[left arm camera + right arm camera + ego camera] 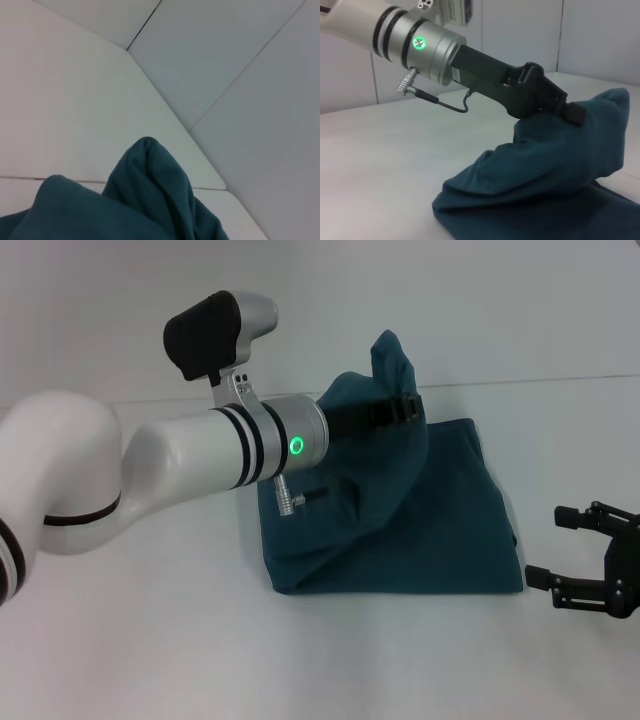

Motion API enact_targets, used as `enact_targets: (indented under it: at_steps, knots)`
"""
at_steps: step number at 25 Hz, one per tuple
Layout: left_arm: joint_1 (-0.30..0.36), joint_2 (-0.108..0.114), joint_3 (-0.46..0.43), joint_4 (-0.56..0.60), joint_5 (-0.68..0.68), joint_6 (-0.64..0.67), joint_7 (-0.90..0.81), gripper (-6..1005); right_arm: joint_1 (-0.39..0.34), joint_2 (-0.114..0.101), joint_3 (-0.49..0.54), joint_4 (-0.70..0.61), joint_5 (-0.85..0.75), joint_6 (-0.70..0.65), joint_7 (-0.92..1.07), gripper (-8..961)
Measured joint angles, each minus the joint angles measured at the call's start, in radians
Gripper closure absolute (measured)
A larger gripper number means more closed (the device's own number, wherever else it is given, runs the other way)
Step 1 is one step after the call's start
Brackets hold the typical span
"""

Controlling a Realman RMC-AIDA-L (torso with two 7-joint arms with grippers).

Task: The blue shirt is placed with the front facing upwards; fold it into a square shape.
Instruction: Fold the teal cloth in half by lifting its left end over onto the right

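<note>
Item: blue shirt [420, 530]. You had it lying on the white worktop [150, 640] at the middle of the scene, already folded into a thick, roughly rectangular bundle, plain teal side up. One flap of the cloth was lifted off the bundle and rose to a peak toward the far side.

Item: left claw [408, 410]. You had your left arm reaching in from the left, low over the bundle, its claw clenched on the raised flap of the shirt. From the right wrist view the black claw [572, 111] pinched the cloth near its high edge, and the fabric hung from it in a draped fold down to the bundle. The green light on the arm's wrist ring was lit.

Item: right claw [560, 545]. You had it at the right edge of the scene, near side, just beside the bundle's right edge, clear of the cloth, its fingers spread apart and holding nothing.
</note>
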Motion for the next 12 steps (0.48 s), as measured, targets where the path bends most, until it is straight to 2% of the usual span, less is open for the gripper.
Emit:
enact_targets:
  at_steps: [9, 12]
  knots:
    - [-0.001, 0.0, 0.024, -0.01, -0.073, 0.0, 0.001, 923, 0.007, 0.001, -0.001, 0.001, 0.0, 0.021, 0.001, 12]
    - [-0.004, 0.0, 0.037, -0.01, -0.104, 0.0, 0.002, 869, 0.01, 0.001, -0.001, 0.001, 0.0, 0.029, 0.002, 12]
